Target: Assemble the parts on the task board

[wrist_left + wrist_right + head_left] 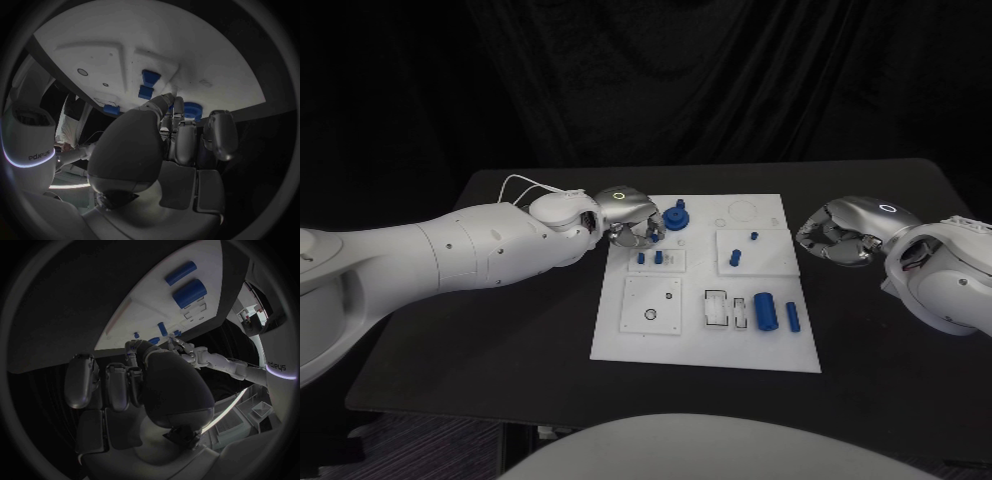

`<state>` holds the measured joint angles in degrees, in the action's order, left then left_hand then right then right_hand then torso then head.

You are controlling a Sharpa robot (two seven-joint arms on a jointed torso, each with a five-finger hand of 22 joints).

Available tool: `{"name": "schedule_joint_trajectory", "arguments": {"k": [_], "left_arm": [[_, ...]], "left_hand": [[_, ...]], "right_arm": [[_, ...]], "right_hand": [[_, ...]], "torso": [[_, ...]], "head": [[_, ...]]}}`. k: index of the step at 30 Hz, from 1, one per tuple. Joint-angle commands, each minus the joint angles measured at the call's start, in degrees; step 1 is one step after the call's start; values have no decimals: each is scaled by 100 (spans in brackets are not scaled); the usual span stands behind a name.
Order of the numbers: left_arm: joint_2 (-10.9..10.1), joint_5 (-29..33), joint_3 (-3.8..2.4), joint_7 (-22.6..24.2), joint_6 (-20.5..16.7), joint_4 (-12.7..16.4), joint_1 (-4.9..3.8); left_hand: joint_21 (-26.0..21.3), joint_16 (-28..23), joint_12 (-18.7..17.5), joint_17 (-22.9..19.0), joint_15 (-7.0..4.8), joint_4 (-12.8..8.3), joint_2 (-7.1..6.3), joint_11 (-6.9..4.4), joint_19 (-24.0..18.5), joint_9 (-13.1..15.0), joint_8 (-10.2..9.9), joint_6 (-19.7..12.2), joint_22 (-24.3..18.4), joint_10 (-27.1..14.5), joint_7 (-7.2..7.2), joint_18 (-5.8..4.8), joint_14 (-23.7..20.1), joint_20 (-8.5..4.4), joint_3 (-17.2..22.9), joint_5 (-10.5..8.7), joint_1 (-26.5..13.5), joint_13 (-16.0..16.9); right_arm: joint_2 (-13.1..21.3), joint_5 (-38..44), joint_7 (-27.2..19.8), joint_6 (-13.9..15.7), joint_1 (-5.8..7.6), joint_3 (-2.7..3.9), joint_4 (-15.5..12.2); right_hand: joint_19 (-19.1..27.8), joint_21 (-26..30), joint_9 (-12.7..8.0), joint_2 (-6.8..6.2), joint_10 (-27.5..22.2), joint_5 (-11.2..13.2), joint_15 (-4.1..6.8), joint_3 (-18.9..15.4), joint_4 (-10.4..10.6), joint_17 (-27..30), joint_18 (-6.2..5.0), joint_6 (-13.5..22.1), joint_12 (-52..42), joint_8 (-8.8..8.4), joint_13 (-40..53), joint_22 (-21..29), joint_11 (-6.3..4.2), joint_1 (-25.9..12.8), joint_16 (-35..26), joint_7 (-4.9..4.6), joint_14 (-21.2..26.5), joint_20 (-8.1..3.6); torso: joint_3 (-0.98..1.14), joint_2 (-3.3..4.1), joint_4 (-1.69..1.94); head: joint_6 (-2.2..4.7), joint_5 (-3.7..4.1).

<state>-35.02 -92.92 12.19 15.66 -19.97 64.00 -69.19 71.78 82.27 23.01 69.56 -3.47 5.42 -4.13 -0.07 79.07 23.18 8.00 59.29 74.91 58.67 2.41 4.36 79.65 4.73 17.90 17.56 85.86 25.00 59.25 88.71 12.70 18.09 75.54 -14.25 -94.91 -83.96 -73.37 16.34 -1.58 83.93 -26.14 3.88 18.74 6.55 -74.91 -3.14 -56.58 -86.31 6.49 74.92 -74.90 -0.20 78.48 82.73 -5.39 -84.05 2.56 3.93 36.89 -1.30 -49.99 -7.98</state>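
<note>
The white task board lies mid-table. At its far left corner stands a round blue part with a peg on top. My left hand hovers just left of it with its fingers curled in and a small blue peg between their tips. In the left wrist view the round blue part shows just past the fingertips. Two small blue pegs stand in a plate below that hand. A thick blue cylinder and a slim one lie near the board's right edge. My right hand hangs curled, off the board's right side.
Two more small blue pieces sit on the far right plate of the board. A square plate with a hole and a slotted block lie on the near half. Bare black table surrounds the board.
</note>
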Motion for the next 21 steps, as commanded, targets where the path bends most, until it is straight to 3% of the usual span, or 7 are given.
{"name": "schedule_joint_trajectory", "arguments": {"k": [1,7,21], "left_arm": [[32,1,-4,-13,88,-19,18],[70,1,-4,-46,152,-69,25],[101,1,-4,-64,183,-123,30]], "left_hand": [[-5,-38,-33,-4,28,-41,13,17,2,34,-5,36,968,39,90,-25,0,9,0,8,21,-5],[1,-40,-36,-5,31,-58,11,22,3,29,-20,23,970,59,93,-26,0,9,7,6,37,-2],[-8,-47,-32,-22,35,-74,11,23,-4,26,-29,22,968,81,95,-24,-9,8,13,5,52,4]], "right_arm": [[4,12,54,-37,-4,2,-8],[13,12,57,-45,-4,2,-16],[40,11,61,-54,-4,2,-39]], "right_hand": [[8,19,6,10,190,-14,5,32,7,-774,-53,-27,37,2,1049,-1015,0,-23,-31,2,-410,-22],[8,19,6,10,190,-14,5,32,7,-774,-53,-27,37,2,1049,-1015,0,-23,-31,2,-410,-22],[11,31,9,12,184,-8,4,42,-1,-766,-55,-26,47,-5,1039,-1012,1,-29,-40,1,-407,-21]], "torso": [[-2,0,-3],[5,-1,4],[-1,0,1]], "head": [[-1,1],[-1,3],[-1,14]]}}
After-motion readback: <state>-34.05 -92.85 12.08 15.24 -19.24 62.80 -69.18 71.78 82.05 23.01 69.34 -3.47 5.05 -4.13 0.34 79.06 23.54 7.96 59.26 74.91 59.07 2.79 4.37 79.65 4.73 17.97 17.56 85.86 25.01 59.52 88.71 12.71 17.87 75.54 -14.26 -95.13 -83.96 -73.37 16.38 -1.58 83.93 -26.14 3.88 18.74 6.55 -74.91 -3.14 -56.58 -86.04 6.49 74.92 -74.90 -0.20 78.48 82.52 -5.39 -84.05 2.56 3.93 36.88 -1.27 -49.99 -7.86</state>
